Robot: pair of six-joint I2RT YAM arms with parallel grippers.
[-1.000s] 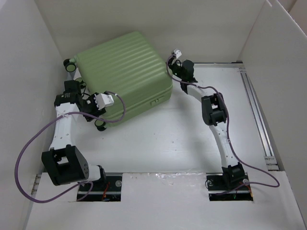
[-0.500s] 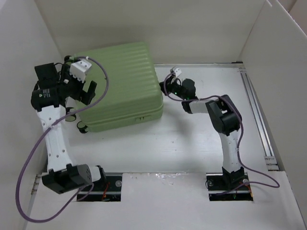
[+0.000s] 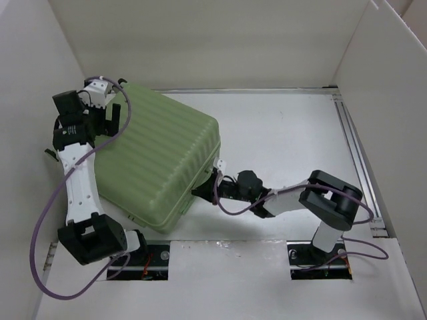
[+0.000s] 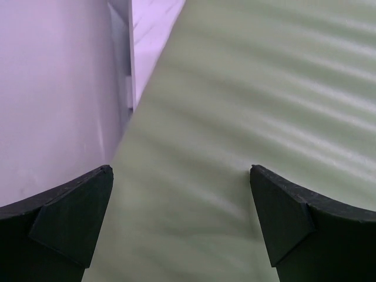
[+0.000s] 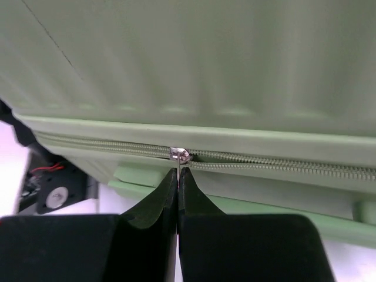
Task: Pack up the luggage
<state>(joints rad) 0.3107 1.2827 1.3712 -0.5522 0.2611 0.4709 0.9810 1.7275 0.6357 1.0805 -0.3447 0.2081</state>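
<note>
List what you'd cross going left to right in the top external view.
left gripper, open over the luggage's far-left corner → luggage → right gripper, shut on the zipper pull at the luggage's right edge → right arm's elbow → metal rail

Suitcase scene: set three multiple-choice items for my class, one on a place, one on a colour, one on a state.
1. Where is the right gripper?
A. at the suitcase's zipper
B. against the back wall
C. over the left arm's base

2. What colour is the suitcase?
A. blue
B. light green
C. red

3. How is the left gripper?
A. shut on a wheel
B. shut on the zipper
C. open over the suitcase

Answers:
1 A: the right wrist view shows it pinching the zipper pull.
2 B: it is light green in every view.
3 C: its jaws stand apart above the green surface.
</note>
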